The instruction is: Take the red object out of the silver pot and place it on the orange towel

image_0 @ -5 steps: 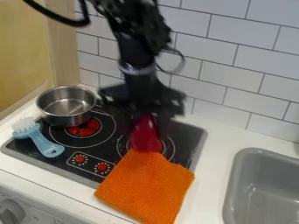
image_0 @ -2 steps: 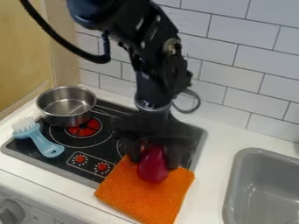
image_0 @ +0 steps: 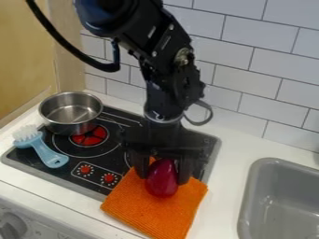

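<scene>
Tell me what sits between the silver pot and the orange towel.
In the camera view, the black stove top, with a red burner and two red knobs.

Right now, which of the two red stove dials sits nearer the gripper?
The dial beside the orange towel; the other dial sits closer to the blue brush.

Noted: white counter [image_0: 233,140], bearing black stove [image_0: 63,172], with grey sink [image_0: 274,161] set in at right. Found on stove: pot [image_0: 70,125] at far left; brush [image_0: 46,151] nearer, across left edge; towel [image_0: 152,214] extending over near edge onto counter.
</scene>
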### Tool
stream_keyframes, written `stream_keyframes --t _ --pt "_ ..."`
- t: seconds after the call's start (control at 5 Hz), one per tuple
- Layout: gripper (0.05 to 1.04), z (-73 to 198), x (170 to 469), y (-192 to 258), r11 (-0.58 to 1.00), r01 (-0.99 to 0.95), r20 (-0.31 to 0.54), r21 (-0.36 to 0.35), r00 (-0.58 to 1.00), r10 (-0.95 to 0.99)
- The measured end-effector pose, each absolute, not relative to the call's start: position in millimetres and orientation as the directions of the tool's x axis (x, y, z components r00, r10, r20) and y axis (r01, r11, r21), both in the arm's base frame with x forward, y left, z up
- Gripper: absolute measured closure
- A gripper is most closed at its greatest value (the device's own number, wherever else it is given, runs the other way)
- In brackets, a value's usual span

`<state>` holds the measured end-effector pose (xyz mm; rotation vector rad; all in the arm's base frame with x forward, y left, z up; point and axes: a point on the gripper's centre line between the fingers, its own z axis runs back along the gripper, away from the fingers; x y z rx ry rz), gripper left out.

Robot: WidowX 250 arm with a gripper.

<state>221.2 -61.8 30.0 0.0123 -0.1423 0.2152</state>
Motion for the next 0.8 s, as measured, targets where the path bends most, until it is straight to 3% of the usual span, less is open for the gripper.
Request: stream_keyframes --t 0.4,0.6,0.8 --pt "0.364 14.6 225.2 -62.3 0.981 -0.195 0.125 -0.014 0.973 0.195" --pt "0.281 13.0 224.8 -62.2 0.980 -0.196 0.114 -0.020 0.974 0.197" --pt "0.067 15.4 223.7 -61.8 0.976 -0.218 0.113 -0.025 0.969 0.219"
